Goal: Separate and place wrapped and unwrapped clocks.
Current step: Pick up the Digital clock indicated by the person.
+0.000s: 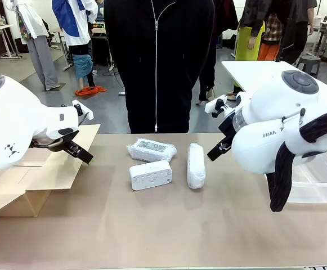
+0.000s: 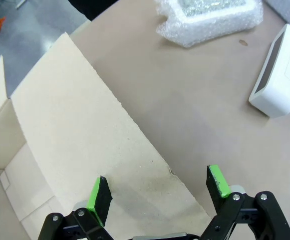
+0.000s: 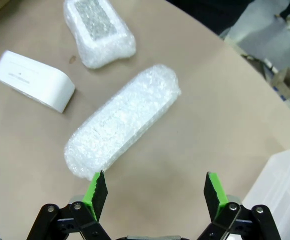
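Three clocks lie mid-table. One wrapped clock [image 1: 151,149] in bubble wrap lies at the back, also in the left wrist view [image 2: 209,17] and right wrist view [image 3: 99,32]. A second wrapped clock [image 1: 196,165] lies lengthwise to the right, just ahead of my right gripper [image 3: 152,192], which is open and empty. The bare white clock [image 1: 150,175] sits in front, seen too from the left wrist [image 2: 280,72] and from the right wrist [image 3: 33,81]. My left gripper [image 2: 159,192] hangs open and empty over the cardboard box flap, left of the clocks.
An open cardboard box [image 1: 31,177] stands at the left table edge, its flap [image 2: 80,135] under my left gripper. A clear plastic bin [image 1: 319,180] sits at the right, its corner [image 3: 279,185] by my right gripper. A person in black [image 1: 157,62] stands at the far side.
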Robot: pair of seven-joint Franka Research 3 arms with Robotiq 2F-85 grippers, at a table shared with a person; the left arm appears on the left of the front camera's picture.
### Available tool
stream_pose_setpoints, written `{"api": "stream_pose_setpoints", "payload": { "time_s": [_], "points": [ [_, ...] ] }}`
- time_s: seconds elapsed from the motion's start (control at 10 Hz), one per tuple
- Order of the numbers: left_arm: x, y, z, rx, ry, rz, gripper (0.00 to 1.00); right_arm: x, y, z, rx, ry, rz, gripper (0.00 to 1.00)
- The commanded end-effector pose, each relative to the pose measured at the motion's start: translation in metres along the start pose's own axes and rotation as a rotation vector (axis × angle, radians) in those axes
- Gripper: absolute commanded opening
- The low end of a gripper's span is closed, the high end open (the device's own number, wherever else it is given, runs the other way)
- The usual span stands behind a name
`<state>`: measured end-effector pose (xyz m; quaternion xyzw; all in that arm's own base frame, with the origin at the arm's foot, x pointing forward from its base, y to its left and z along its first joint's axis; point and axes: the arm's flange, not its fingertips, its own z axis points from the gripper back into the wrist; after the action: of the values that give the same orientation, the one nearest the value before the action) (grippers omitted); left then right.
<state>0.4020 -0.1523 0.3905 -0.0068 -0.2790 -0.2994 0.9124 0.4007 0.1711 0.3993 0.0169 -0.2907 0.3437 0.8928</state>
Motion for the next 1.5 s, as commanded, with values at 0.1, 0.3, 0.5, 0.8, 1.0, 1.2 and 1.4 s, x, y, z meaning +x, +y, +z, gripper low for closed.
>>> {"api": "stream_pose_setpoints", "payload": {
  "time_s": [0.1, 0.3, 0.5, 0.8, 1.0, 1.2, 1.4],
  "points": [
    [0.008, 0.001, 0.046, 0.002, -0.017, -0.074, 1.0, 0.009, -0.034, 0.033, 0.074, -0.037, 0.056, 1.0],
    [0.007, 0.002, 0.078, -0.028, -0.04, -0.144, 1.0, 0.012, -0.054, 0.053, 0.125, -0.066, 0.098, 1.0],
    [0.002, 0.005, 0.104, -0.056, -0.058, -0.199, 1.0, 0.011, -0.074, 0.073, 0.187, -0.117, 0.127, 1.0],
    [-0.005, 0.022, 0.144, -0.108, -0.103, -0.327, 1.0, 0.01, -0.101, 0.086, 0.273, -0.22, 0.168, 1.0],
    [-0.016, 0.034, 0.169, -0.124, -0.125, -0.362, 1.0, 0.005, -0.124, 0.085, 0.34, -0.285, 0.19, 1.0],
    [-0.028, 0.049, 0.197, -0.161, -0.162, -0.405, 1.0, -0.006, -0.151, 0.081, 0.393, -0.344, 0.233, 1.0],
    [-0.036, 0.072, 0.214, -0.187, -0.195, -0.42, 1.0, -0.02, -0.172, 0.08, 0.413, -0.376, 0.238, 1.0]
  ]
}}
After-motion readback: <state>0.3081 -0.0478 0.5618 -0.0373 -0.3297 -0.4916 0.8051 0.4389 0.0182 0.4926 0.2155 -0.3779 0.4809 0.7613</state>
